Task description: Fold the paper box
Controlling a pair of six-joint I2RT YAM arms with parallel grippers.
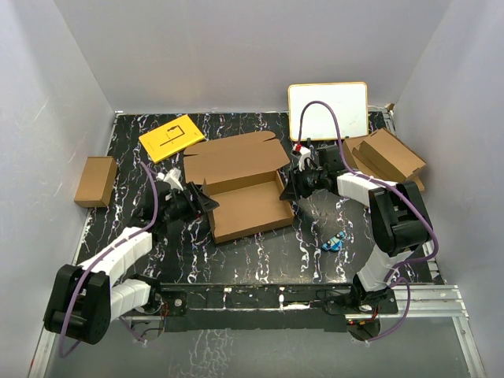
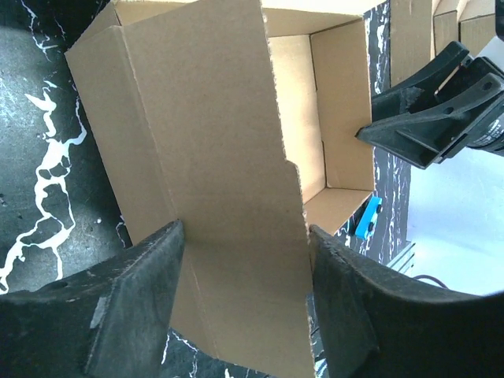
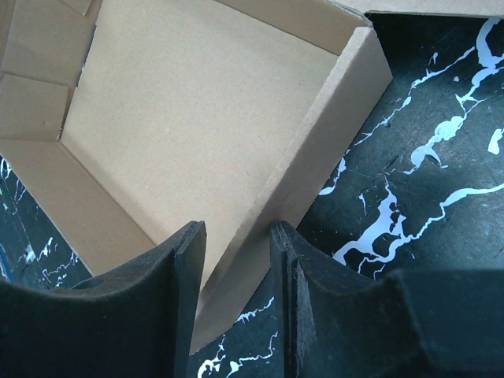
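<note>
Well, the paper box (image 1: 250,206) lay on the black, white-veined table (image 1: 260,252) between my two arms. It was plain brown corrugated cardboard, matte, a shallow rectangular tray with its broad lid panel spread open on the far side. One cut edge showed fine perforation teeth and a stepped notch.

From my right wrist much of the tray's inside showed. From my left wrist a side flap hid much of the inside.

My left gripper (image 2: 246,232) stood at the box's left end, jaws well apart, the flap lying between the fingers. Whether they touched its edges I could not tell.

My right gripper (image 3: 238,232) was at the box's right end, jaws narrowly apart and astride the upright side wall, one finger inside, one outside.

A blue thing (image 1: 334,242) off the box's near right corner was too small to make out.
</note>
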